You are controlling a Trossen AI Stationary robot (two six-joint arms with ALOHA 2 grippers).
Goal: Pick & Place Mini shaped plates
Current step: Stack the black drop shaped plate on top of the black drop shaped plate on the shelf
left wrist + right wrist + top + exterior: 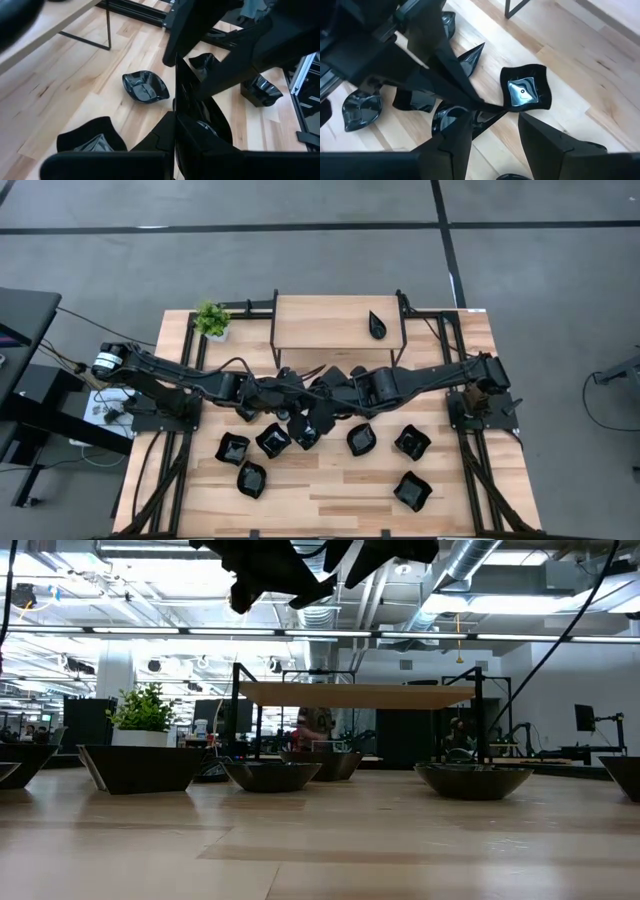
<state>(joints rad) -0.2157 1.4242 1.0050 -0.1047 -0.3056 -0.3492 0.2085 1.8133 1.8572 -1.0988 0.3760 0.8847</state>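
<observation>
Above mid-table: we are meeting both grippers over the plates [273, 440].
Left gripper [176, 107]: clenched edge-on on a plate [207, 117].
Right gripper [492, 125]: released, just beside it, nearer.

Open-plan lab; exposed ceiling ducts [500, 570]

**Both arms meet mid-desk**

The left arm reaches in from nine o'clock, the right arm from three o'clock, wrists nearly touching at centre. The left end effector [296, 416] is closed, fingers pressed together. The right end effector [490, 132] has its fingers spread apart.
</observation>
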